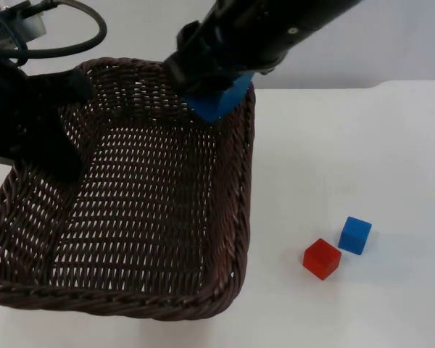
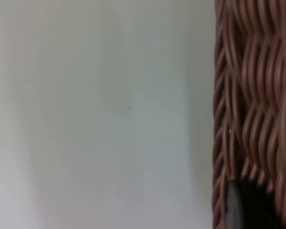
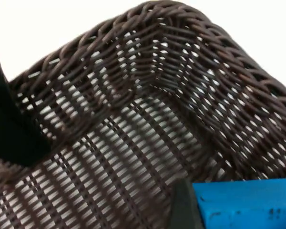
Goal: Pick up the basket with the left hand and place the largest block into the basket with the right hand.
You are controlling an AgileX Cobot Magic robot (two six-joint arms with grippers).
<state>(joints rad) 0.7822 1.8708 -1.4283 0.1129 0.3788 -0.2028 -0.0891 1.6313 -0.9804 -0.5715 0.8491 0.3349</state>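
The dark brown wicker basket [image 1: 141,210] is held clear of the white table [image 1: 362,145] by the left gripper [image 1: 40,138], whose jaws are clamped on the basket's left wall; the left wrist view shows the woven wall [image 2: 250,95] close against that gripper. The right gripper [image 1: 217,80] is over the far right corner of the basket, its jaws closed on the large blue block [image 1: 219,99]; the right wrist view looks down past the block [image 3: 245,205] into the basket's woven floor [image 3: 119,148]. The step in hand, by my judgement, is the placing of the block. The next move calls for lowering the block a little past the rim and parting the jaws so that it lands on the floor, not on the rim. A small red block [image 1: 322,259] and a small blue block [image 1: 355,235] sit just beside each other on the table, to the right of the basket. No brand, label or writing can be read.
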